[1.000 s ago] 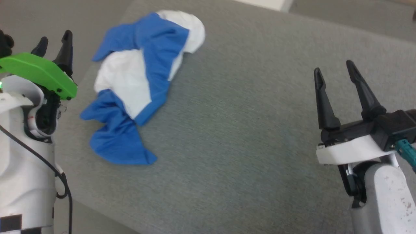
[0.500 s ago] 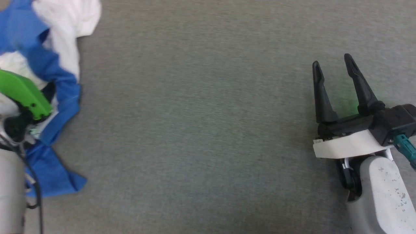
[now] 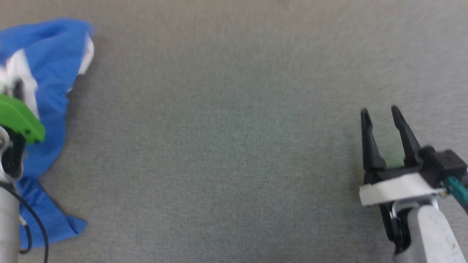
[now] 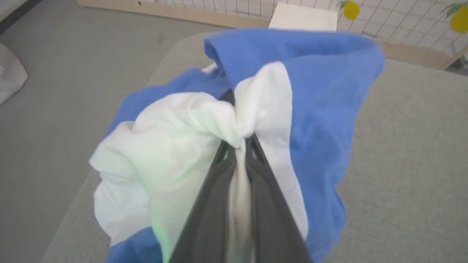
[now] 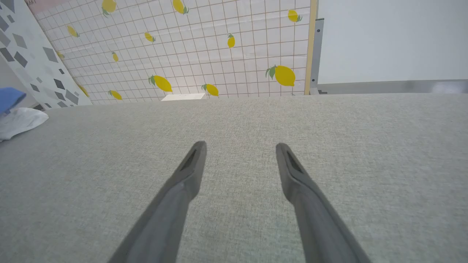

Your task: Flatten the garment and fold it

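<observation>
The garment (image 3: 51,65), a crumpled white and royal-blue T-shirt, is bunched at the left edge of the head view on the grey table (image 3: 226,138). In the left wrist view my left gripper (image 4: 239,144) is shut on a fold of the garment's white cloth (image 4: 172,138), with blue fabric draped around the fingers. In the head view the left arm's green wrist cover (image 3: 18,118) sits over the cloth and hides the fingers. My right gripper (image 3: 380,113) stands open at the lower right over bare table, far from the garment; its own view shows it (image 5: 239,146) holding nothing.
The grey fabric table surface stretches wide between the two arms. A lemon-patterned tiled wall (image 5: 204,47) stands behind the table's far edge. Grey floor (image 4: 55,73) lies left of the table edge in the left wrist view.
My left gripper has closed on the garment's white cloth. The head camera has shifted, so the garment now sits at the left edge. The right gripper appears lower in the view, still open.
</observation>
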You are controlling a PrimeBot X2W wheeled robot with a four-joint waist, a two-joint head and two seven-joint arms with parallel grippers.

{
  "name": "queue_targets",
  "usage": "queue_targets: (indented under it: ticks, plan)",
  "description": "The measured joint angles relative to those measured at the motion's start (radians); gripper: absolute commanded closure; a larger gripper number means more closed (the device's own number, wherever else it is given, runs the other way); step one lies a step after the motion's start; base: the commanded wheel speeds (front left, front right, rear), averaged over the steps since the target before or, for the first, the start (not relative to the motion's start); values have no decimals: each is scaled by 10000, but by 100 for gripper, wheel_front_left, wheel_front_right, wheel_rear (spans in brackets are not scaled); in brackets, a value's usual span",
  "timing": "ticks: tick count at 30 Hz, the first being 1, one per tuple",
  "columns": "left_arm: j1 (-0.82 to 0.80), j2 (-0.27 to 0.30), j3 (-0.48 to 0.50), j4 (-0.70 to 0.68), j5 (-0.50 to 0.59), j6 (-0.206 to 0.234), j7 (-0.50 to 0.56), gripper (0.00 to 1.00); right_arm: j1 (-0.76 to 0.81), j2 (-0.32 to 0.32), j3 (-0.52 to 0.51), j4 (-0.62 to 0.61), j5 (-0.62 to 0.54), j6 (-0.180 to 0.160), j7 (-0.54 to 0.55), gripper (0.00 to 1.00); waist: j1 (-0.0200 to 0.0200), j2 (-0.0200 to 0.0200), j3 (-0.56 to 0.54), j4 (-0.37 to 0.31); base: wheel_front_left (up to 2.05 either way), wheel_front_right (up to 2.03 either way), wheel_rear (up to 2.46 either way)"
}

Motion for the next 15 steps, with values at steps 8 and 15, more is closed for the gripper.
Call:
queue_targets:
  ticks: [8, 15]
  plan:
    - [-1669, -245, -1018, -1170, 1315, -128, -2543, 100, 941, 0, -272, 52, 245, 0, -21, 0, -2, 0, -1950, -92, 0, 0, 0]
    - [-3150, -2186, -2548, -1638, 1524, -366, -3313, 100, 1399, -6, -322, 17, 326, -2, -25, 0, -2, 0, -3242, -426, 0, 0, 0]
